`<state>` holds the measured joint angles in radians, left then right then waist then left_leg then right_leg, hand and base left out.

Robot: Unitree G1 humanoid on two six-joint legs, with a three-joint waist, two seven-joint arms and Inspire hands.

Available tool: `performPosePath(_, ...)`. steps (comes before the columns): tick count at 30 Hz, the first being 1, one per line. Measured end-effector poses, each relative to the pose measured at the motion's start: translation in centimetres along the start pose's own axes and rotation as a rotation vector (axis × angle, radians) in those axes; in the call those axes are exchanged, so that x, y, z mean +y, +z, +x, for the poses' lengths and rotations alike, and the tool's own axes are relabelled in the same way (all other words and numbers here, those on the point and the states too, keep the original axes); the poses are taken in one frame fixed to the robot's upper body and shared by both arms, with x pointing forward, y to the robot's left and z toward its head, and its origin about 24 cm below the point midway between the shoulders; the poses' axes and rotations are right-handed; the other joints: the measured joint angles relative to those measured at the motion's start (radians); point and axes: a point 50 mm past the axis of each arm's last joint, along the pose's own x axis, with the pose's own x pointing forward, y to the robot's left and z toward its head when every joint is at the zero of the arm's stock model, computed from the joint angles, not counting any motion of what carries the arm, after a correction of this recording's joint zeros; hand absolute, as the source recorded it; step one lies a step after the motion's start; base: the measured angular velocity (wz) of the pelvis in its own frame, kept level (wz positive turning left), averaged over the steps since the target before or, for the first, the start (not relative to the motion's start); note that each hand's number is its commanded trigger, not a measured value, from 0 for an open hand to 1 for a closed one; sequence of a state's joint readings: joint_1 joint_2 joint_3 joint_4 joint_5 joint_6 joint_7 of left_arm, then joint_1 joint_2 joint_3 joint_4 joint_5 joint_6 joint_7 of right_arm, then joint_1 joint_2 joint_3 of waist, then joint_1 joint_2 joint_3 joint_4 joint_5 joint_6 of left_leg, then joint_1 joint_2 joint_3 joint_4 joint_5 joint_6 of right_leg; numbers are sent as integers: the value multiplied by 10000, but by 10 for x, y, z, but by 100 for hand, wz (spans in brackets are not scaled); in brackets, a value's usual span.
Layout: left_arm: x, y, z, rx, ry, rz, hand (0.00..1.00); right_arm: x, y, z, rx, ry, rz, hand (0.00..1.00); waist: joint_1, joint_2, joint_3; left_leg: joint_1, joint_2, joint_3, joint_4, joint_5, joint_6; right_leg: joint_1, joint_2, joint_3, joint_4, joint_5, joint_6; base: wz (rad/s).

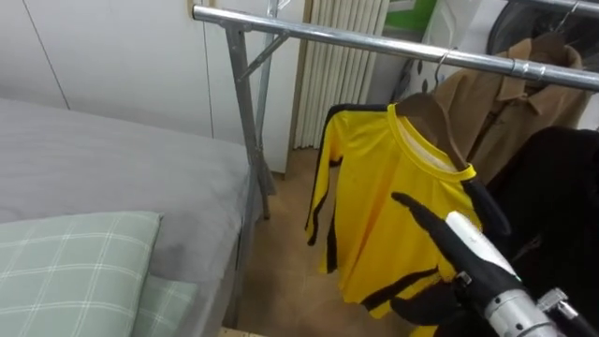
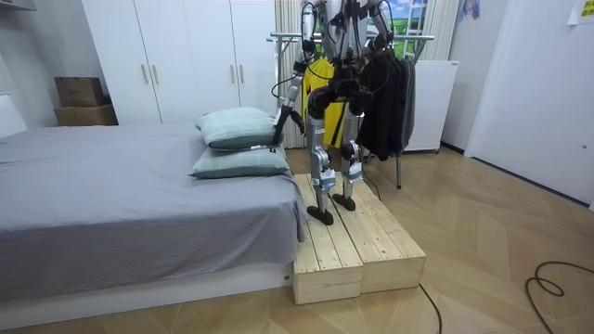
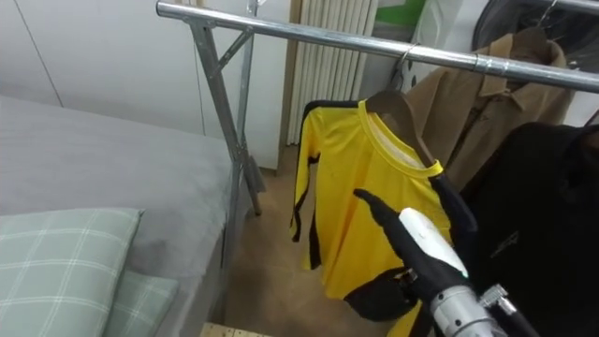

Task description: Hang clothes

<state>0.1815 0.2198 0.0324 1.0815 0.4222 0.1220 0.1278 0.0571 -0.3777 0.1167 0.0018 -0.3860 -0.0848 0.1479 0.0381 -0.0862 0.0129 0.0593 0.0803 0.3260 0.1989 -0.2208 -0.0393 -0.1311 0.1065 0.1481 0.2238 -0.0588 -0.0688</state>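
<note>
Yellow shirt [image 1: 393, 215], black trim on sleeve and hem: up on the rail, carried by a brown hanger [image 1: 432, 114], front turned toward the robot

Nearest, in from lower right: right hand [image 1: 471, 245]. Spread flat, fingers straight, thumb out to the left. Held clear of the shirt's front just below the collar. Grips nothing

Lower left: 2 pale green checked pillows [image 1: 75, 257], stacked at the edge of the grey bed [image 1: 103, 159]

Room view: upright on a low wooden platform [image 2: 362, 250] beside the bed, facing the rack, back to the camera. Left hand [image 2: 280, 123] low at the side, just above the pillows. Open

Further back: hanger's metal hook [image 1: 438, 67] over the rail [image 1: 356, 33], right of the rack's upright post [image 1: 245, 122]

Just right of the shirt, on another rail behind: brown coat [image 1: 510, 103], close against the shirt's shoulder. Black garment [image 1: 562, 178] below and in front of that coat, at the right edge

Farthest: white vertical slats [image 1: 342, 75] behind the rail, white wardrobe doors [image 2: 186, 56] along the back wall
</note>
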Motion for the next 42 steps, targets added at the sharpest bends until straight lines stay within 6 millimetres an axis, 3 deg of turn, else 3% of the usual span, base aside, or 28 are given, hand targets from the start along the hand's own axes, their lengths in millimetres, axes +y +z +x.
performPosePath(6, -5, 3, -1, -153, -46, 195, 0, 30, -7, -1, 451, 877, 835, 0, -13, 117, 11, 64, 13, -47, -18, 1, -2, 97, 13, -40, -22, -9, -12, 2)
performPosePath(10, -8, 7, -1, -291, -103, -19, 0, 67, -28, -3, 1562, 1810, 2359, 0, -7, 112, 7, 99, 6, -103, -9, 1, -3, 140, 1, -73, -23, -9, -13, 0)
performPosePath(14, -11, 10, -1, -310, -178, -456, 0, 108, -52, -17, 3113, 2874, 3367, 0, 9, 200, 29, 70, 1, -142, -19, -1, 0, 149, -13, -123, -68, -11, -11, 2)
performPosePath(19, -23, 16, -4, -361, -385, -1524, 0, 137, -77, -37, 4792, 3429, 4558, 0, 7, 453, -7, 60, -10, -175, -64, -1, 1, 159, -18, -127, -125, -14, -5, 1)
performPosePath(22, -29, 17, -5, -487, -415, -2076, 0, 157, -92, -50, 6100, 3595, 5767, 0, -14, 490, -2, 197, -35, -354, -161, 4, 0, 298, -5, -194, -157, -51, -39, 4)
performPosePath(26, -33, 20, -7, -642, -271, -2406, 0, 172, -104, -73, 7338, 3294, 7210, 0, -18, 530, 12, 205, -49, -619, -186, 0, 0, 424, -21, -360, -279, -78, -53, 14)
performPosePath(32, -40, 19, -8, -695, -350, -2500, 0, 184, -116, -99, 8647, 2877, 8924, 0, -31, 718, -30, 231, -40, -710, -311, 18, -27, 463, -14, -419, -363, -94, -85, 3)
performPosePath(42, -45, 15, -9, -430, -676, -2901, 0, 191, -125, -119, 9702, 3214, 9403, 0, -82, 837, -8, 386, -56, -777, -375, 14, -26, 604, -32, -478, -345, -207, -71, 1)
